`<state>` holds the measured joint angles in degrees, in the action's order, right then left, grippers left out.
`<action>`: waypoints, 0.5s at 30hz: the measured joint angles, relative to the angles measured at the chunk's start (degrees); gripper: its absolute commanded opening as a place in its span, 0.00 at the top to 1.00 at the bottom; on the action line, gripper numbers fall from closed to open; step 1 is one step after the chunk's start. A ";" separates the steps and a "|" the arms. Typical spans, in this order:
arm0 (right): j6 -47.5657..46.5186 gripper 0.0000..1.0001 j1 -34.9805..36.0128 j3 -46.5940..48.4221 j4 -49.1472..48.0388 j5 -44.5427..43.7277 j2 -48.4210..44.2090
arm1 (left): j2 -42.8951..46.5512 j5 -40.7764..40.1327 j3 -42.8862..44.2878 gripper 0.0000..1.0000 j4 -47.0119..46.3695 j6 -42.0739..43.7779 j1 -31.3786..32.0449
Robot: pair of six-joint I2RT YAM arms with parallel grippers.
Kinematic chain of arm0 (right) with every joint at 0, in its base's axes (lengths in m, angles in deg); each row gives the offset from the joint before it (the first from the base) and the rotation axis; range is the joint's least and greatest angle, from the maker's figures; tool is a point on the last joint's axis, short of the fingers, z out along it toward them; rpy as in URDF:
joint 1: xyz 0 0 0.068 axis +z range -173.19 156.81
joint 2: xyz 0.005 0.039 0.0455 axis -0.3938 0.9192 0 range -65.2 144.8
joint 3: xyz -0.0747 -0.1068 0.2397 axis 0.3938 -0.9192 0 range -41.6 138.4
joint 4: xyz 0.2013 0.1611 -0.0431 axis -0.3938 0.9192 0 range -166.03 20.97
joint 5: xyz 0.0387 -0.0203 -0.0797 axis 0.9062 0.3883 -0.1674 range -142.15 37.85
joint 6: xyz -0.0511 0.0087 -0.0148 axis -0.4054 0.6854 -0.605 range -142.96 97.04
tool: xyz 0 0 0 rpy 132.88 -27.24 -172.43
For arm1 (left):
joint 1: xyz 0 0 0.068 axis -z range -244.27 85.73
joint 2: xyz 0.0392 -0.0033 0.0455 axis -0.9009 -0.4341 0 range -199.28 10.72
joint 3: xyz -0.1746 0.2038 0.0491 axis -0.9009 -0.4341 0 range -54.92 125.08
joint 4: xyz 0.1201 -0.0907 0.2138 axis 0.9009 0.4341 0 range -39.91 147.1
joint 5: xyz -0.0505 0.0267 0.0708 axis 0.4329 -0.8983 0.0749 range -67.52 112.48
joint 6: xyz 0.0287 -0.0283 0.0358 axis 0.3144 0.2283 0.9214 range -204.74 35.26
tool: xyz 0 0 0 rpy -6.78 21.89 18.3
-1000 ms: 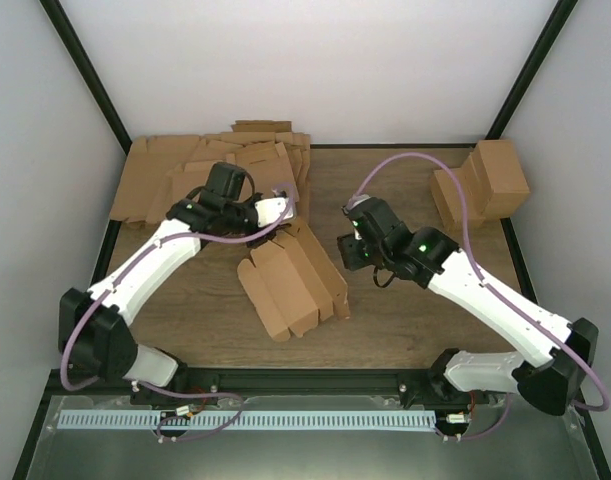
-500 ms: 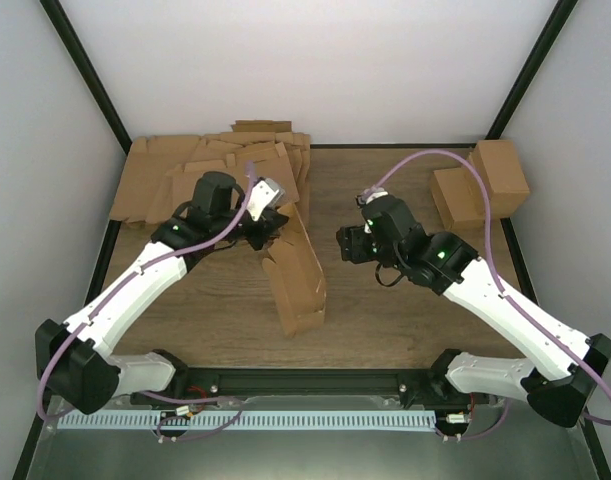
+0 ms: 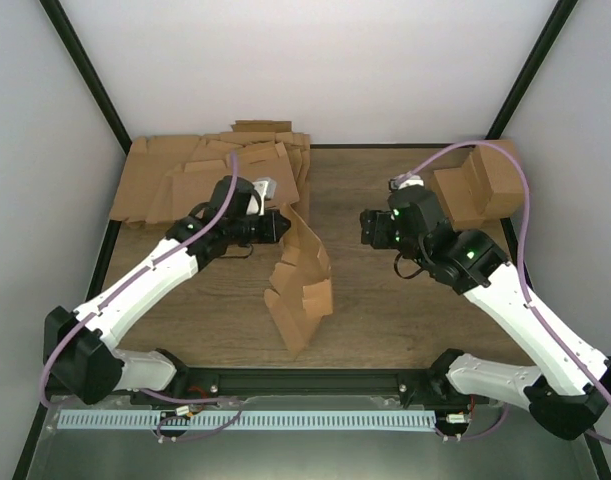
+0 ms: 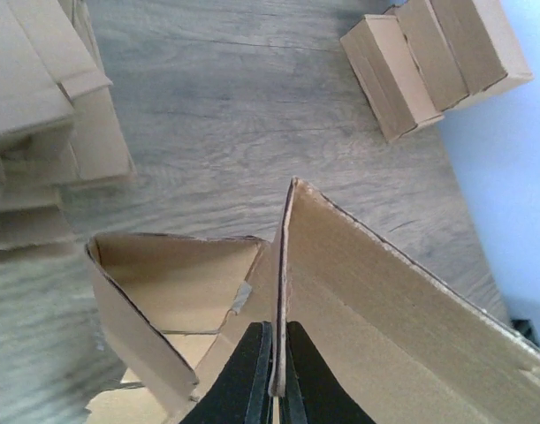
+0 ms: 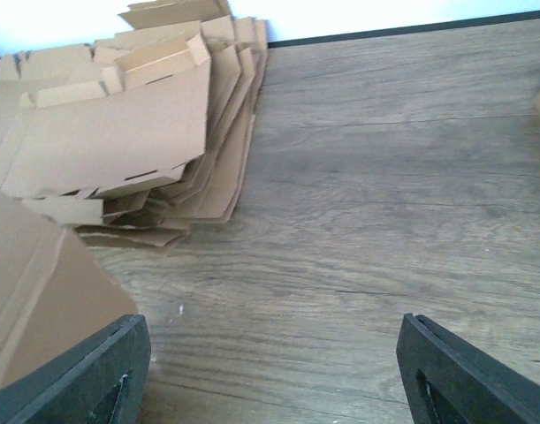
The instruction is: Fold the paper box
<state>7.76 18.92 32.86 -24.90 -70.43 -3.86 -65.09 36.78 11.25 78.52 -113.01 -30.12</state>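
Observation:
The paper box (image 3: 301, 285) is a brown die-cut piece standing half raised on edge in the middle of the table, its panels partly bent along the creases. My left gripper (image 3: 282, 226) is shut on its upper edge. In the left wrist view the black fingertips (image 4: 256, 375) pinch a thin cardboard wall, with an open pocket of the box (image 4: 177, 283) to their left. My right gripper (image 3: 369, 228) hovers open to the right of the box, apart from it. Its wrist view shows bare wood between wide-set fingers (image 5: 84, 375) and a corner of the box (image 5: 31, 291) at the left.
A thick heap of flat cardboard sheets (image 3: 200, 175) lies at the back left, seen too in the right wrist view (image 5: 128, 132). Neat folded brown cuboids (image 3: 483, 182) stand at the back right. White walls close in the table on three sides.
My left gripper has turned the raised box around. The right gripper has opened wider and drawn back to the right, away from the box.

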 measured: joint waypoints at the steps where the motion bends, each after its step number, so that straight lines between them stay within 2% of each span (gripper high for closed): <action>1: 0.00 0.21 -0.85 0.24 0.28 -0.15 -0.07 | 0.00 -0.31 -0.02 0.96 -0.07 -2.21 0.48; 6: -0.04 0.21 -3.04 0.48 1.27 -0.37 -1.03 | 1.88 -4.35 -0.04 0.96 -0.22 -9.90 3.39; 11: 0.00 0.21 -3.04 -0.09 1.07 0.57 -2.67 | 5.07 -10.25 0.26 0.96 3.21 -14.99 3.72; 15: 0.24 0.21 -3.06 -4.15 0.31 1.53 -4.59 | 6.91 -14.16 0.09 0.96 7.50 -20.50 3.78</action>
<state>8.00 15.86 28.70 -24.59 -68.90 -8.45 -58.18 22.62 11.34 86.02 -133.51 -26.34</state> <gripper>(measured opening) 0.794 0.040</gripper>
